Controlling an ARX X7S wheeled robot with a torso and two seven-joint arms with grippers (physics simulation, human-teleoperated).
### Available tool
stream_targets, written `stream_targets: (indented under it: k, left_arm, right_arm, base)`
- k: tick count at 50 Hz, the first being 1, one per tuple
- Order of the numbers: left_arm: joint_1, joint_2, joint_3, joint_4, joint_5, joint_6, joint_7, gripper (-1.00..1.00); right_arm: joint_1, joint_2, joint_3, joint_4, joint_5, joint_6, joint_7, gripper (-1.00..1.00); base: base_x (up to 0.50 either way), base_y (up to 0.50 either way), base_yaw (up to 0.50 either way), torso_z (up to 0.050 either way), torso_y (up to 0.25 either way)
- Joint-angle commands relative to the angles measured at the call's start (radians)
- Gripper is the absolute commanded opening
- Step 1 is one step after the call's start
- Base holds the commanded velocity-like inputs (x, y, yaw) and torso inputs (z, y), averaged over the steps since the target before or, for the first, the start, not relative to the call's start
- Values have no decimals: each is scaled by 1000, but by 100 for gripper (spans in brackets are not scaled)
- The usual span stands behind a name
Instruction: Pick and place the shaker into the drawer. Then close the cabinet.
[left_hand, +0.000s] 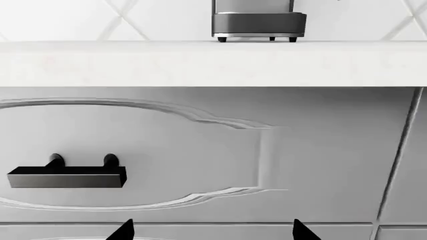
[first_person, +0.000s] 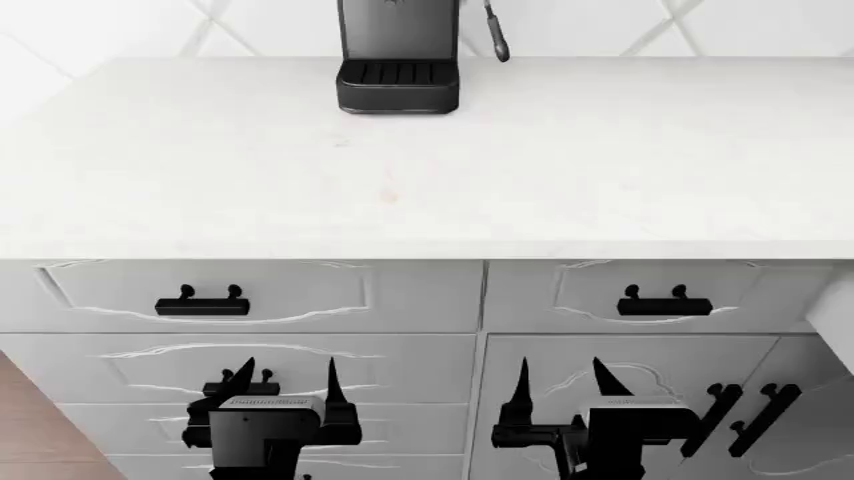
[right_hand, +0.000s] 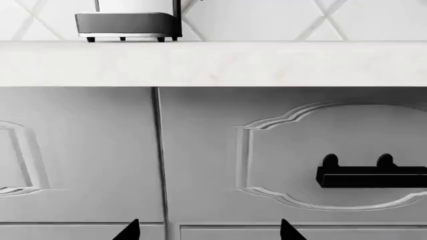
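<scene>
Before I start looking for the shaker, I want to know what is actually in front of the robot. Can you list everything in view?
Coffee machine: one, black and silver, at the back of the countertop against the wall.
Countertop: one, white speckled stone, over the cabinet.
Cabinet: one, white with carved fronts, under the countertop.
Top drawers: two, white, left and right, both shut, each with a black bar handle.
Lower drawers: white, stacked under the left top drawer.
Door handles: two, black, lower right.
Wall tiles: white, diamond pattern.
Shaker: none in view.
Left gripper: open, empty.
Right gripper: open, empty.
</scene>
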Motion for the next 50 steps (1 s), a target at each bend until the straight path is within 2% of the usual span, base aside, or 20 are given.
stream_targets:
  k: [1,10,35,37,38,39,41,43,44,46,50]
  left_arm:
    - [-1,-16,19,-4,-13,6,-20,100]
    - [-19,-42,28,-13,-95,-65,-35,100]
    - [-21,-79,78,-19,-125,-56,-73,100]
    - [-33,-86,74,36,-148,-149,-79,100]
    - [-54,-88,63,110,-181,-238,-87,100]
    - [-108,-92,54,220,-219,-353,-101,100]
    - [-329,-101,44,392,-278,-643,-161,100]
    - [-627,-92,25,436,-331,-854,-198,100]
    - [-777,-84,21,397,-332,-885,-209,100]
    - [-1077,-62,10,226,-329,-896,-216,100]
    - [-1649,-31,64,-343,-248,-692,-175,100]
  right_arm:
    - [2,16,-21,3,18,-4,16,100]
    - [14,45,-56,24,47,-6,35,100]
    - [9,78,-86,13,89,9,86,100]
    - [9,87,-79,-43,90,46,101,100]
    - [25,100,-68,-137,96,109,110,100]
    - [79,124,-48,-283,109,227,121,100]
    - [312,184,-5,-520,145,523,133,100]
    - [612,243,17,-619,214,823,111,100]
    - [762,263,6,-585,235,962,96,100]
    - [1062,287,-59,-407,232,1033,52,100]
    - [1662,259,-220,181,155,851,-61,100]
  base:
    - [0,0,0,0,0]
    - [0,400,0,0,0]
    - [0,500,0,0,0]
    - [0,152,0,0,0]
    - [0,0,0,0,0]
    - [0,0,0,0,0]
    - [0,0,0,0,0]
    - [0,0,0,0,0]
    - [0,0,0,0,0]
    - [0,0,0,0,0]
    - [0,0,0,0,0]
